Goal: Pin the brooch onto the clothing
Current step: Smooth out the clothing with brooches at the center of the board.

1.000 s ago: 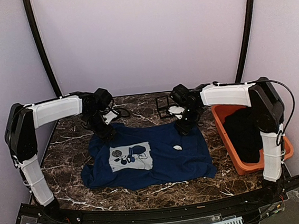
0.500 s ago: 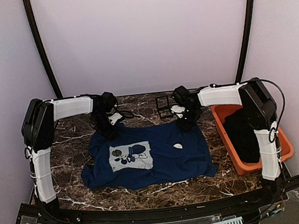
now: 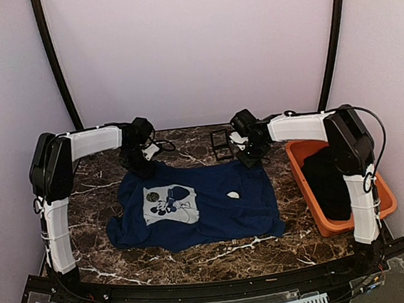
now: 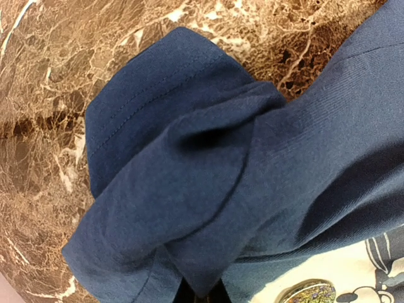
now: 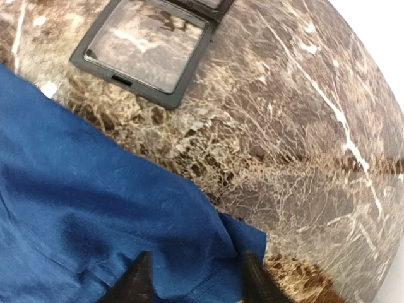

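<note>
Shirt point(image 3: 215, 218) is lying spread on the table point(image 3: 85, 206), near hem toward the arm bases, with the pale print point(image 3: 165, 204) facing up on its left half. Brooch point(image 3: 233, 194) is sitting on the print, glittery side showing, apart from both grippers.

Farther back, at the shirt's far left corner, the left gripper point(image 3: 142, 169) is bearing down on the cloth. In its wrist view the jaws are sitting together at the bottom edge, clamping a bunched fold of the navy fabric point(image 4: 189, 189). The fold is rising in ridges off the marble. The fingers themselves are mostly hidden under it.

At the far right corner the right gripper point(image 3: 251, 159) is hanging over the hem. Its fingertips point(image 5: 140, 281) are standing apart, with the corner of the shirt point(image 5: 126, 214) lying flat between them, not pinched.

Just past the far hem, between the two grippers, a black case point(image 3: 220, 144) is lying open on the marble. To the right an orange bin point(image 3: 297, 158) is holding a black garment point(image 3: 330, 182).

Against a second ago:
- The whole shirt is sitting farther back and slightly left, with print and brooch carried along.
- The far edge is running straighter between the grippers.
- The left elbow has swung inward.
</note>
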Action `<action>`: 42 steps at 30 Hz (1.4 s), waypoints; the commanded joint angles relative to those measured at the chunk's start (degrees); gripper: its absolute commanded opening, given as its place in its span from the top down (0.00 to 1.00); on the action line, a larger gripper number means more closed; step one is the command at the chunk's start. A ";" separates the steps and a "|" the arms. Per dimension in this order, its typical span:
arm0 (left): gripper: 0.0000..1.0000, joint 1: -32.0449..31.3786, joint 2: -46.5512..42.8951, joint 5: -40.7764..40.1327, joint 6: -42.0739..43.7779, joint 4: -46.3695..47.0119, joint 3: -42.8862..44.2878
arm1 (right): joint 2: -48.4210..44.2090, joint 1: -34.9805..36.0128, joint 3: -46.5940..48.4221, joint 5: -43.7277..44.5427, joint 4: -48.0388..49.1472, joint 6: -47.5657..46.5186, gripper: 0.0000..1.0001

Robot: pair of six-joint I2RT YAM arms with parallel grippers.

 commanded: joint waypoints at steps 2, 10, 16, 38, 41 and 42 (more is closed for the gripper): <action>0.99 0.37 -0.54 0.36 -0.67 -0.88 0.68 | 1.30 -1.25 2.07 -1.01 -0.86 1.92 0.41; 0.99 0.37 -0.92 1.83 -0.83 -0.57 -0.57 | 5.06 -4.23 4.63 -8.99 -2.31 4.46 0.38; 0.99 0.37 -1.04 1.93 -0.93 -0.31 -1.14 | 7.95 -4.71 5.91 -14.90 -2.43 4.66 0.60; 0.94 0.37 -1.28 -5.19 -1.41 3.75 -1.97 | 0.74 -4.79 4.53 9.20 8.71 3.09 0.99; 0.66 0.37 -2.04 -5.42 -2.06 3.62 -1.98 | 1.12 -3.95 5.02 8.22 6.78 3.21 0.70; 0.59 0.37 -2.96 -5.50 -2.34 3.90 -2.25 | 0.36 -3.39 4.43 7.96 6.57 3.03 0.63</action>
